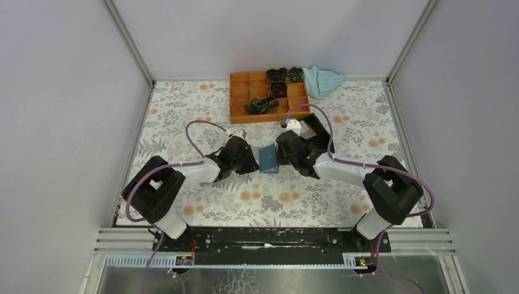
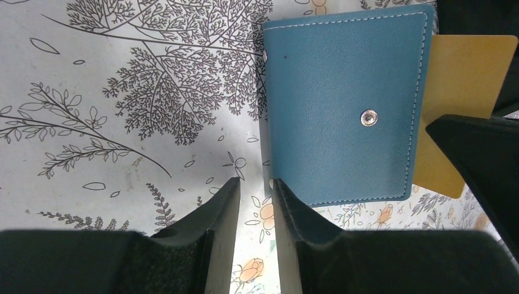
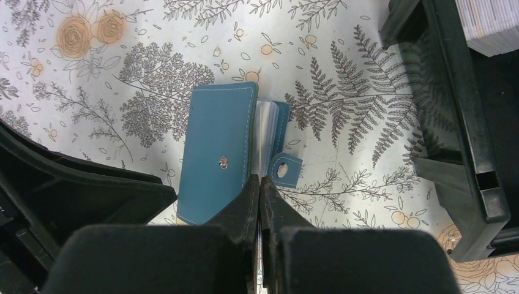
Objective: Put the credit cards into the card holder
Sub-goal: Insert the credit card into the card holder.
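**Card at the Holder's Edge: Handling and Visibility Findings**

The right gripper (image 3: 260,182) is found closed, its fingertips meeting at one edge of the card holder (image 3: 217,153). A thin sliver is seen in the seam and is judged to be the edge of the tan credit card (image 2: 471,79), so a grip on it is recorded as probable. The left gripper (image 2: 254,190) is found partly open, with only the patterned table (image 2: 122,92) showing in the gap. One of its fingers overlaps a corner of the holder, but contact cannot be confirmed.

The holder is located near the middle of the table, between the two grippers. Its snap cover lies uppermost, and clear sleeves (image 3: 265,131) and a clasp strap (image 3: 286,168) are exposed along one side. The card projects from beneath the cover on the side facing the right gripper.

The card is judged light, stiff and smooth. It is best pinched at a short edge and slid in flat, since it may pivot or slip in a narrow grip. The holder is judged light and supple, and liable to shift when pushed, so it is best pinned at a corner or the spine.

It is not determined how far the card is inserted, which sleeve receives it, or whether further cards are present. A black box (image 3: 453,122) is cut off at the frame's edge, and the pale stack (image 3: 492,24) inside it cannot be identified.
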Available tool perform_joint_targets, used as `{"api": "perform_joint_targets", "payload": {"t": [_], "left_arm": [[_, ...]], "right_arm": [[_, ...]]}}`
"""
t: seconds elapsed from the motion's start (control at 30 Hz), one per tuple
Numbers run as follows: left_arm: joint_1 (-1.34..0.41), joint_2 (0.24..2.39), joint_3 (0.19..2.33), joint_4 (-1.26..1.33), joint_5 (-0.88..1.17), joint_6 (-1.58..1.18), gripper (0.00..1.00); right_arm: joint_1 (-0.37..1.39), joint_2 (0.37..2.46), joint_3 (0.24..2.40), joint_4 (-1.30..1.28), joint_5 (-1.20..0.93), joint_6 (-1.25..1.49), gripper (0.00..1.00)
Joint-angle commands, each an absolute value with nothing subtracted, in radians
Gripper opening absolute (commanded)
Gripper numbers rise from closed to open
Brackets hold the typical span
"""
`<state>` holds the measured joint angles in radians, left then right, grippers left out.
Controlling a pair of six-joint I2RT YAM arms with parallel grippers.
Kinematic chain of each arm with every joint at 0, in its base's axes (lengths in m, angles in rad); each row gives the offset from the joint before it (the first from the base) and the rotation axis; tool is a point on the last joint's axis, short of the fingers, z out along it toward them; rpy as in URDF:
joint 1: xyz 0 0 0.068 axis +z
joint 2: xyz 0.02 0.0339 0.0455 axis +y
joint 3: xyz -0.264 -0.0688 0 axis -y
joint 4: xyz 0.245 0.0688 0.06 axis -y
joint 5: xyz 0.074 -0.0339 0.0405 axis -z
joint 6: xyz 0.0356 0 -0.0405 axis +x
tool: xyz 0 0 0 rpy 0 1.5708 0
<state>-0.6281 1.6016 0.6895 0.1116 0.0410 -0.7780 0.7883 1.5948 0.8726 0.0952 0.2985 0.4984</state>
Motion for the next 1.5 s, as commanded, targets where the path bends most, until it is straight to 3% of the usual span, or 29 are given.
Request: {"api": "perform_joint_targets", "payload": {"t": [0.0, 1.47], "left_arm": [[-0.634, 1.613, 0.709, 0.159, 0.036, -0.769, 0.33], [-0.641, 1.639, 0.705, 0.173, 0.039, -0.775, 0.33]], "right_arm": [[0.786, 1.613, 0.889, 0.118, 0.335, 0.52, 0.0], [0.738, 1.632, 0.848, 0.195, 0.246, 0.578, 0.0]]}}
